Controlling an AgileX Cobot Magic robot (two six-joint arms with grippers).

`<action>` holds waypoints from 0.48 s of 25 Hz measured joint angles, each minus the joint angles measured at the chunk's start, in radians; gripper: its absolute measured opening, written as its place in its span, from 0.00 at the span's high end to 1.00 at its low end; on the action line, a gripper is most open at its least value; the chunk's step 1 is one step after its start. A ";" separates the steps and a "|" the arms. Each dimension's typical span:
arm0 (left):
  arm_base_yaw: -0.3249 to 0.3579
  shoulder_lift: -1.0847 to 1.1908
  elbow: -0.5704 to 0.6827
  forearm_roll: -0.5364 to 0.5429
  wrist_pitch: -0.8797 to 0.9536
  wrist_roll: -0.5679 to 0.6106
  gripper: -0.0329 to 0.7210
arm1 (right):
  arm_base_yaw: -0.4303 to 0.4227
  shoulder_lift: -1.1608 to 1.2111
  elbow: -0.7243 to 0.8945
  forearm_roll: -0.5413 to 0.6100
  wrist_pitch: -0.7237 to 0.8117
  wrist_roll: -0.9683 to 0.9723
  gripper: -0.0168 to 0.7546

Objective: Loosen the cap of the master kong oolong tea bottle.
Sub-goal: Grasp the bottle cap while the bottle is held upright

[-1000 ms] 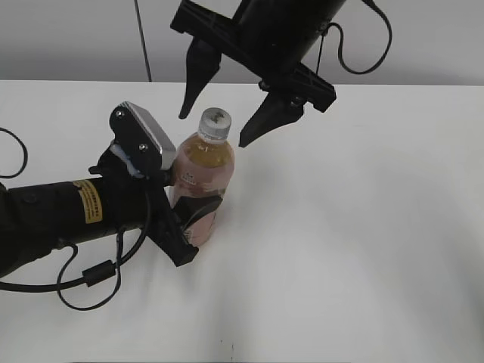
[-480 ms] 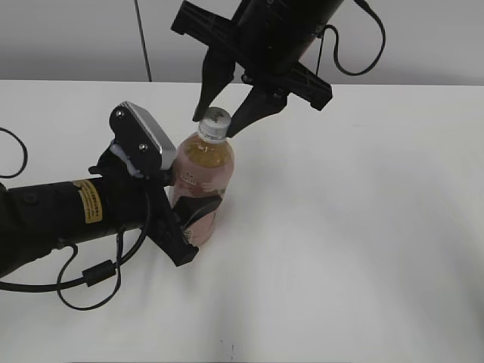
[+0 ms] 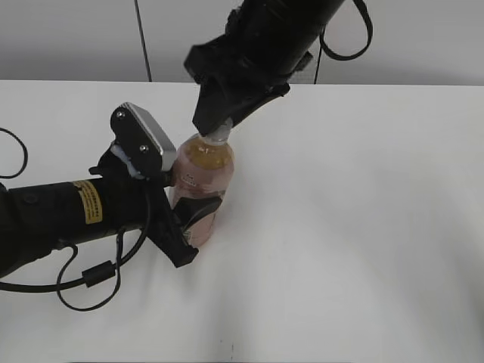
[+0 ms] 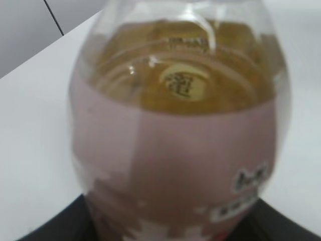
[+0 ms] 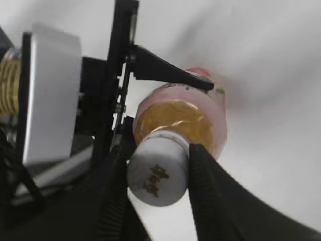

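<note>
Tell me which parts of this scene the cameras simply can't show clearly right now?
- Exterior view: the cap is hidden by the right gripper.
- Left wrist view: the bottle fills the frame; its print is blurred, the left gripper barely shows.
- Right wrist view: the bottle's base is hidden behind its shoulder.

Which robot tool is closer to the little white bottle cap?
Right. The right tool is clamped on the small round white plastic cap; the left tool grips the bottle body lower down.

A: Where does the master kong oolong tea bottle (image 3: 200,187) stand?

B: Upright on the worktop (image 3: 363,227), left of centre.

A: And the arms?

B: The left gripper (image 3: 184,227) reaches in from the left, fingers either side of the bottle's lower body. The right gripper (image 3: 217,130) sits above it, fingers (image 5: 213,186) flanking the cap (image 5: 158,171) on top.
</note>
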 joint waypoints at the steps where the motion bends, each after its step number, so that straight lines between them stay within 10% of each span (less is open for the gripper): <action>1: 0.000 0.000 0.000 0.001 0.000 0.001 0.48 | 0.000 0.000 0.000 0.001 0.004 -0.131 0.61; 12: 0.000 0.002 0.000 -0.013 0.006 -0.001 0.48 | 0.000 0.000 0.000 -0.004 -0.020 -1.112 0.62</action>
